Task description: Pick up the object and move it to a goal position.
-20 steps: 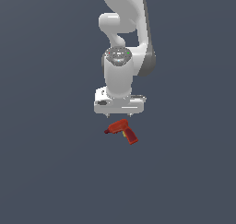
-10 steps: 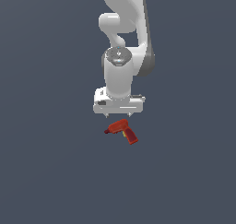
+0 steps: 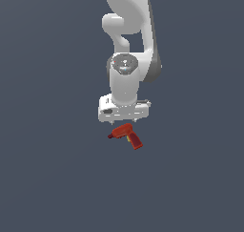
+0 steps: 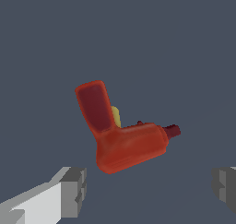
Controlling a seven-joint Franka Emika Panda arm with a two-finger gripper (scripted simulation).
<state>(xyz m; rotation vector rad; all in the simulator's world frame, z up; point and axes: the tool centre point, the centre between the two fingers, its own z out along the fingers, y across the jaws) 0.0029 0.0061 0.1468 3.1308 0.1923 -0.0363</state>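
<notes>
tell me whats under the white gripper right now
A red drill toy lies under the gripper, its dark nose tip and yellowish trigger patch showing. The fingers stand apart, clear of it. Its underside is hidden.

Flat, even light – no cast shadows; soft, slightly blurred renders, faint arm sheen

Plain grey floor carries one red drill toy (lying sideways).

Gripper just above red drill toy
</notes>
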